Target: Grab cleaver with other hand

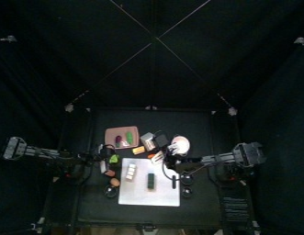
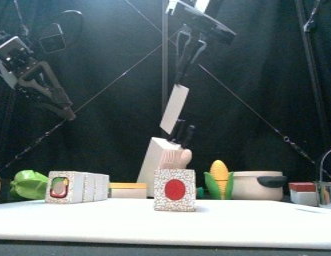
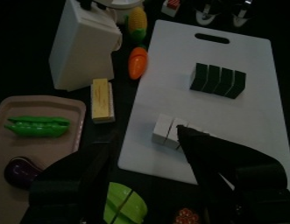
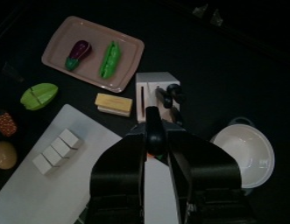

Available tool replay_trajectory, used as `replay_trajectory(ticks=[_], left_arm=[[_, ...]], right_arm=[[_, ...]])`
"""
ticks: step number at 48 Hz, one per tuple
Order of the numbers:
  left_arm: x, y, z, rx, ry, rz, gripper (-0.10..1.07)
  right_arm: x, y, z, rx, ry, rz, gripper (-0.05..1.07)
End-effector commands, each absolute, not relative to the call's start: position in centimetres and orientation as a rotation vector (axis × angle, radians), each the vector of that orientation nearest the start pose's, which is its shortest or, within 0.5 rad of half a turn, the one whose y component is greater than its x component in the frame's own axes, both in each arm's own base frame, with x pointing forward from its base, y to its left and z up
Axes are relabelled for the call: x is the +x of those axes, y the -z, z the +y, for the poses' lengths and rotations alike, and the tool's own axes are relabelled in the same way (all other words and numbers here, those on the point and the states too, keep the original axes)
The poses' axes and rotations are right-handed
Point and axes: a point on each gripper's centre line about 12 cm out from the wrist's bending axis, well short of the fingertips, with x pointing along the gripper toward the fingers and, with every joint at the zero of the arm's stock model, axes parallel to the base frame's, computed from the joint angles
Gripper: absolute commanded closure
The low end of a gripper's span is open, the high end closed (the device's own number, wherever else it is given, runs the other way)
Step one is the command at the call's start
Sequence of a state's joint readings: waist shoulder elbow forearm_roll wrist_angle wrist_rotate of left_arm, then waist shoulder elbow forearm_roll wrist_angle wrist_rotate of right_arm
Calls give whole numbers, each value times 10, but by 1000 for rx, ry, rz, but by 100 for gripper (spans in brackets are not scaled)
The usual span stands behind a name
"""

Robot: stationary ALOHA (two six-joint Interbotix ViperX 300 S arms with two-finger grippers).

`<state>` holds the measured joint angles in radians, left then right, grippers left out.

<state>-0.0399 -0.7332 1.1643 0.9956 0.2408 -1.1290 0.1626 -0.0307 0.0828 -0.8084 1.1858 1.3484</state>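
The cleaver [image 2: 175, 108] hangs blade-down high over the white knife block [image 2: 161, 160], its dark handle in my right gripper [image 2: 188, 52]. In the right wrist view that gripper [image 4: 157, 144] is shut on the cleaver [image 4: 158, 188], with the knife block [image 4: 159, 92] below it. My left gripper [image 3: 141, 171] stands open with nothing between its jaws, off the left edge of the white cutting board [image 3: 235, 122]. In the front view the left arm [image 2: 28, 70] is raised at the upper left, well apart from the cleaver.
On the board lie a dark sushi roll [image 3: 220, 79] and white cut pieces [image 3: 171, 131]. Beside it are a butter stick [image 3: 102, 99], an orange vegetable [image 3: 137, 63] and a pink tray [image 3: 30, 109] with a pea pod [image 3: 39, 125]. A white bowl [image 4: 246, 149] sits right of the block.
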Motion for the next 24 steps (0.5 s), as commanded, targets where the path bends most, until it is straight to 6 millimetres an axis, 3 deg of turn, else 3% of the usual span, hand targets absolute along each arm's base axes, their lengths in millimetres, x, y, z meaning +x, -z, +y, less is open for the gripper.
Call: replay_trajectory(ticks=[1,14,24], left_arm=[[219,-210,15,-74,-192,525,7],[226,-222,3,-56,-74,447,7],[232,-236,-6,-52,37,360,7]], right_arm=[[387,-360,-6,398,873,581,52],[362,-366,31,293,759,515,52],[338,-362,45,288,669,354,52]])
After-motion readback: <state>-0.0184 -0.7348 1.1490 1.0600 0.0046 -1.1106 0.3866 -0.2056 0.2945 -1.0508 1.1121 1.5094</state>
